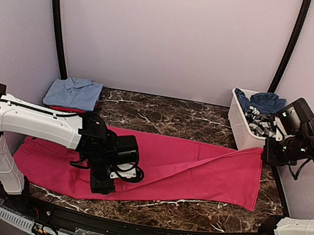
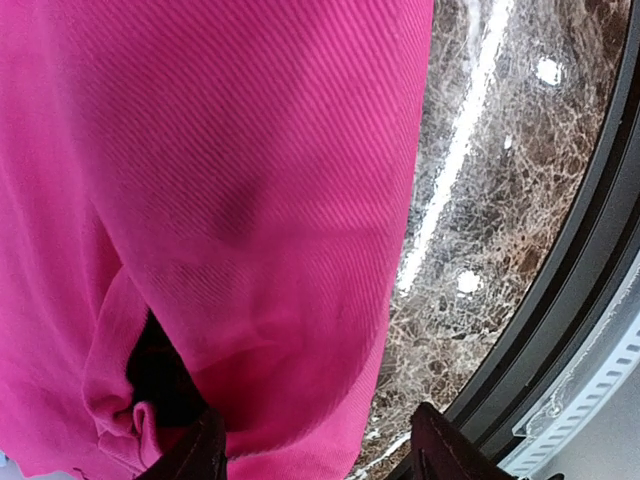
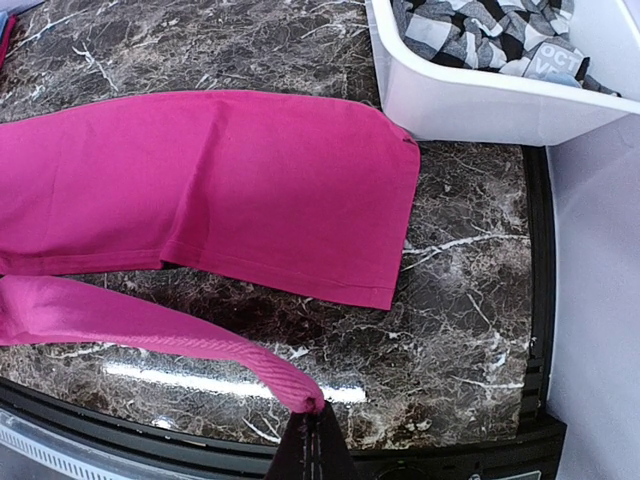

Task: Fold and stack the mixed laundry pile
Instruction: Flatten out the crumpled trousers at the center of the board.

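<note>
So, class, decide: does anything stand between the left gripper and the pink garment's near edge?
Nothing visible does. The left gripper hangs directly over the pink garment, whose hem lies inside the open jaws, with bare marble table beside it.

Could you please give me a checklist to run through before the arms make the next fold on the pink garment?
1. Right claw shut on the pink garment's edge: ok.
2. Left claw gripping the garment: not ok, it stands open over the cloth.
3. Garment flat on the table: not ok, the held part is lifted.
4. Garment apart from the white tub: cannot tell, one corner lies by its wall.
5. Light blue shirt already folded at the far left: ok.
</note>
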Controlling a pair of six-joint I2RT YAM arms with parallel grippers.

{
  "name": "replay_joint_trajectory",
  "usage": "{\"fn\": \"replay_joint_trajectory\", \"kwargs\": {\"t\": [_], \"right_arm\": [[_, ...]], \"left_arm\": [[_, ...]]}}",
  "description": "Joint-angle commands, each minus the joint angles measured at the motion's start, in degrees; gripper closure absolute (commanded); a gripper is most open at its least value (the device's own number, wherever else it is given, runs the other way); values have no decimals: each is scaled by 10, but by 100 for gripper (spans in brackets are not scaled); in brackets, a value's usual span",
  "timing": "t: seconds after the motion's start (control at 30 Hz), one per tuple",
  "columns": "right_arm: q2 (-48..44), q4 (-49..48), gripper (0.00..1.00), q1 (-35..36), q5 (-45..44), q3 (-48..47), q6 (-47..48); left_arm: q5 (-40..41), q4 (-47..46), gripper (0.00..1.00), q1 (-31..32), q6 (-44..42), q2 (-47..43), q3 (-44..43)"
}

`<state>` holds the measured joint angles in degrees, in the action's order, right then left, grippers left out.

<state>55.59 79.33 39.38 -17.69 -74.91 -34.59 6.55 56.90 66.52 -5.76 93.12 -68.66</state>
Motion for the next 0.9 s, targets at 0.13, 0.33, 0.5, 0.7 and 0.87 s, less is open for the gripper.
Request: {"fn": "replay_joint_trajectory", "kwargs": {"t": [0.13, 0.33, 0.5, 0.7, 0.87], "right_arm": [[-19, 1, 100, 4, 3, 9, -6], [-38, 28, 100, 10, 11, 10, -25], [-53, 52, 100, 21, 13, 11, -46], [-74, 96, 100, 38, 25, -1, -71], [-104, 109, 100, 40, 75, 29, -81]], "left_arm": [[13, -10, 56, 22, -31, 17, 30], [66, 21, 97, 30, -10, -19, 26], [84, 62, 100, 39, 0, -73, -13], [72, 92, 100, 40, -9, -164, -39], [131, 105, 100, 32, -15, -206, -47]]}}
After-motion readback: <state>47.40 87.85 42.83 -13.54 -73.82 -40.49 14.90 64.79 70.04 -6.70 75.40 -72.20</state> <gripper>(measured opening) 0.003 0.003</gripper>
